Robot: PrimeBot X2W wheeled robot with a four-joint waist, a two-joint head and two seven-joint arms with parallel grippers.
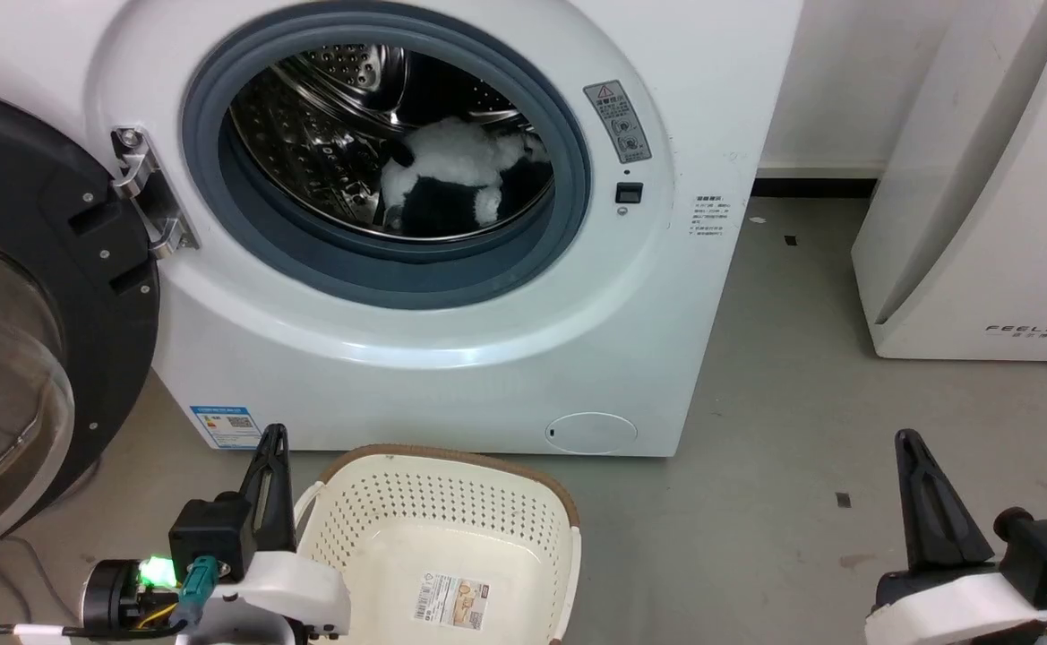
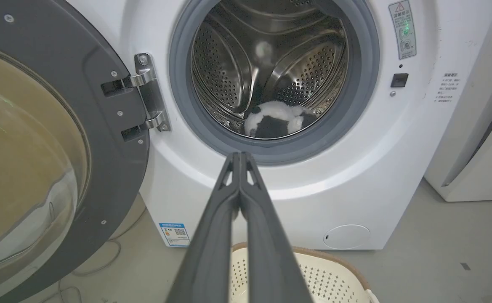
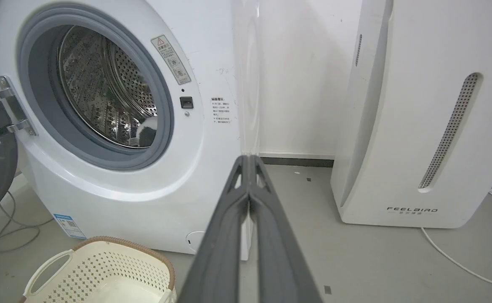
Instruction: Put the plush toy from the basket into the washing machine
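The black-and-white plush toy lies inside the steel drum of the washing machine, near the front of the opening; it also shows as the plush toy low in the drum, and a sliver of the plush toy peeks past the seal. The cream basket stands on the floor before the washer, nothing in it but a barcode label. My left gripper is shut, beside the basket's left rim, holding nothing. My right gripper is shut over bare floor at the lower right.
The black-rimmed glass door hangs wide open to the left. The white FEELBIRD appliance stands at the right, with a white cable on the floor near it. Grey floor lies between the two machines.
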